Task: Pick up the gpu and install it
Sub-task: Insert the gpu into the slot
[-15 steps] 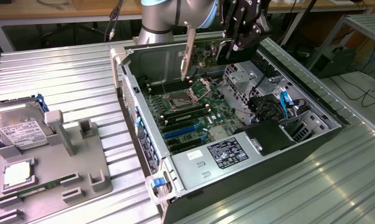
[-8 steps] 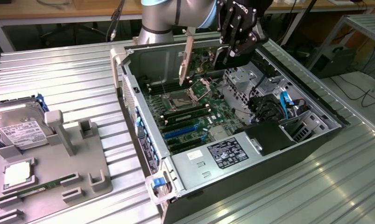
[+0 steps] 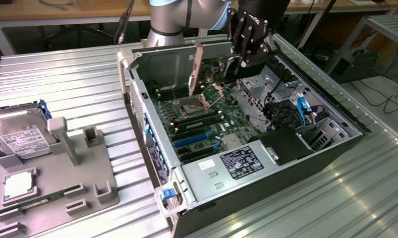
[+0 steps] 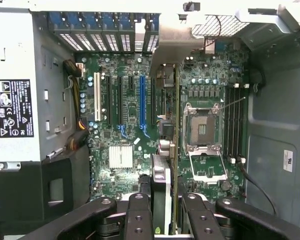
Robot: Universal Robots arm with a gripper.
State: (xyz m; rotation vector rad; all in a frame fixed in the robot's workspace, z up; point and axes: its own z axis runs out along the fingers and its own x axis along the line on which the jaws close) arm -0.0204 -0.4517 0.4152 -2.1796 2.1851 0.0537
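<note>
- Scanning from nine o'clock in the exterior view, I found the fixture tray (image 3: 86, 178). The hard drive (image 3: 17, 139) and the memory stick (image 3: 43, 201) lay in it, well apart from the work.
- At the centre sat the open computer case (image 3: 138, 99) with its motherboard (image 3: 208, 124) exposed. The blue expansion slots (image 3: 193, 142) lay toward six o'clock of the board, with nothing in them.
- Toward twelve o'clock the gripper (image 3: 235, 67) hung over the far part of the board, clenched on the gpu (image 3: 196, 69).
- In the wrist view the fingers (image 4: 140, 215) pressed on either side of the card, which I saw edge-on. Its metal bracket (image 4: 172, 45) pointed at the case's rear wall.
- The card hung above the strip between the slots and the CPU socket (image 4: 202, 130), touching neither.
- I judged the pick-up done and the install at the lining-up stage, since the card was not seated.
- Seating it would call for the card's lower edge square over one slot, the bracket clear of the rear wall, and a straight push with no tilt.
</note>
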